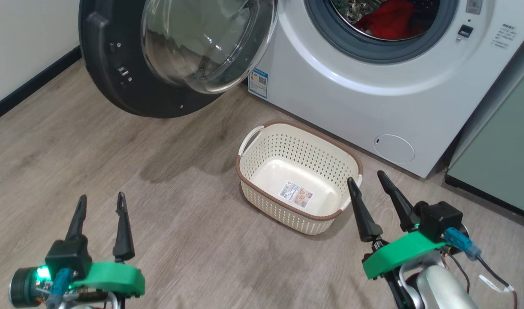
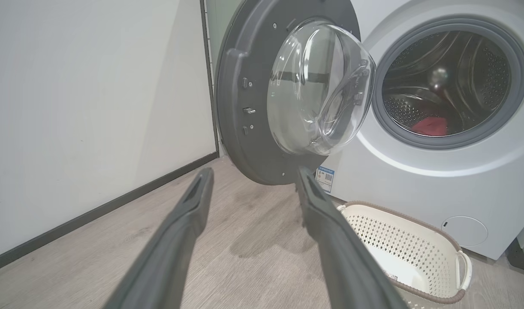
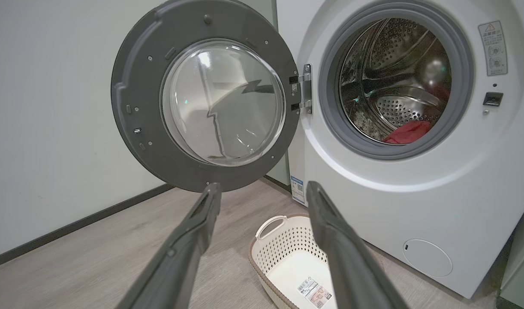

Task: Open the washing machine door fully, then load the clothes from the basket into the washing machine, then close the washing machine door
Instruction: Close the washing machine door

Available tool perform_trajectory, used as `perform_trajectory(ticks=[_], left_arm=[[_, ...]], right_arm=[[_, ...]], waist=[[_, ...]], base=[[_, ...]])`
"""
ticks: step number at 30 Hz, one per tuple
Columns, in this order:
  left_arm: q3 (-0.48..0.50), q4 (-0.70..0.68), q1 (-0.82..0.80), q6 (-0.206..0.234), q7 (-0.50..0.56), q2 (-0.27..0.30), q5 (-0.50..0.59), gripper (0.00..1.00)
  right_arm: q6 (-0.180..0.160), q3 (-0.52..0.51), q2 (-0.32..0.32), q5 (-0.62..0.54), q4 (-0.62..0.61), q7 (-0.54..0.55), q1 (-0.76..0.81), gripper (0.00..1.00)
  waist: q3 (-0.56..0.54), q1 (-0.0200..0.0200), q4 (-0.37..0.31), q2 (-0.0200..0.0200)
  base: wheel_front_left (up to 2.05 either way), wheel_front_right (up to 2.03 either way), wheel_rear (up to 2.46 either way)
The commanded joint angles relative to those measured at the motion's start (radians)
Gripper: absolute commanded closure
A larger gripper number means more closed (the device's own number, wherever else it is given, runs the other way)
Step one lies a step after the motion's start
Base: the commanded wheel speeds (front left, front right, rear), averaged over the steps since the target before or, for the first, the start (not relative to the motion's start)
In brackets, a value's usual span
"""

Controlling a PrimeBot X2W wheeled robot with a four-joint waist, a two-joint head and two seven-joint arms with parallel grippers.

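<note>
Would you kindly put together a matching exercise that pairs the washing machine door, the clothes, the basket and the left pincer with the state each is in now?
Things:
1. washing machine door
2. clothes
3. basket
4. left pincer

States:
a. holds no garments, stands on the floor
b. swung open
c. open, gripping nothing
d. lying inside the drum

Pairs: 1-b, 2-d, 3-a, 4-c

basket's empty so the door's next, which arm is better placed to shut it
Left, likely: the door hangs open on the robot's left, ahead of the open left fingers. The right fingers sit by the basket, farther from that door.
</note>
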Motion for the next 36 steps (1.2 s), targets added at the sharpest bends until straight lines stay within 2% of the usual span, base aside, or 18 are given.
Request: perform_trajectory(ticks=[1, 2, 3, 4, 9, 16, 21, 26, 32, 36], left_arm=[[0.025, -0.038, -0.025, 0.011, -0.010, -0.002, -0.014, 0.01], [0.024, -0.037, -0.024, 0.010, -0.010, -0.002, -0.019, 0.25], [0.022, -0.036, -0.023, 0.009, -0.010, -0.002, -0.023, 0.75], [0.020, -0.038, -0.023, 0.008, -0.010, -0.002, -0.026, 1.00], [0.014, -0.064, -0.027, 0.017, -0.010, -0.002, -0.028, 1.00], [0.057, -0.144, -0.055, 0.030, -0.010, -0.002, -0.027, 1.00], [0.110, -0.178, -0.127, 0.010, -0.010, 0.012, -0.014, 1.00], [0.196, -0.187, -0.212, -0.010, -0.010, 0.065, -0.019, 1.00], [0.325, -0.135, -0.392, -0.064, -0.010, 0.197, -0.031, 1.00], [0.420, -0.019, -0.535, -0.095, -0.010, 0.285, -0.070, 1.00]], right_arm=[[0.000, 0.013, -0.005, -0.007, -0.035, -0.009, -0.048, 0.00], [0.000, 0.011, -0.005, -0.010, -0.035, -0.009, -0.045, 0.00], [0.000, 0.010, -0.005, -0.012, -0.036, -0.009, -0.041, 0.00], [0.000, 0.009, -0.005, -0.015, -0.037, -0.009, -0.038, 0.00], [0.000, -0.001, -0.011, -0.038, -0.045, -0.009, -0.024, 0.00], [0.000, -0.008, -0.030, -0.076, -0.082, -0.009, -0.004, 0.00], [0.000, -0.029, -0.051, -0.089, -0.122, -0.009, 0.002, 0.00], [0.000, -0.027, -0.061, -0.088, -0.163, -0.009, -0.014, 0.00], [0.000, -0.013, -0.102, -0.088, -0.206, -0.009, -0.068, 0.00], [0.000, -0.006, -0.130, -0.087, -0.222, -0.007, -0.103, 0.00]], waist=[[0.001, 0.0000, 0.001, -0.0001], [0.002, 0.0000, 0.002, -0.0001], [0.003, 0.0000, 0.002, -0.0001], [0.004, 0.0000, 0.003, -0.0001], [0.011, 0.0000, 0.008, -0.0001], [0.049, 0.0000, 0.013, -0.0001], [0.107, 0.0000, 0.014, -0.0001], [0.179, 0.0000, -0.024, -0.0001], [0.301, 0.0000, -0.084, -0.0001], [0.372, 0.0000, -0.121, -0.0001]], base=[[0.00, 0.00, 0.00], [0.00, 0.00, 0.00], [0.00, 0.00, 0.00], [0.00, 0.00, 0.00], [0.00, 0.00, 0.00], [0.00, 0.00, 0.00], [0.00, 0.00, 0.00], [0.00, 0.00, 0.00], [0.00, 0.00, 0.00], [0.00, 0.00, 0.00]])
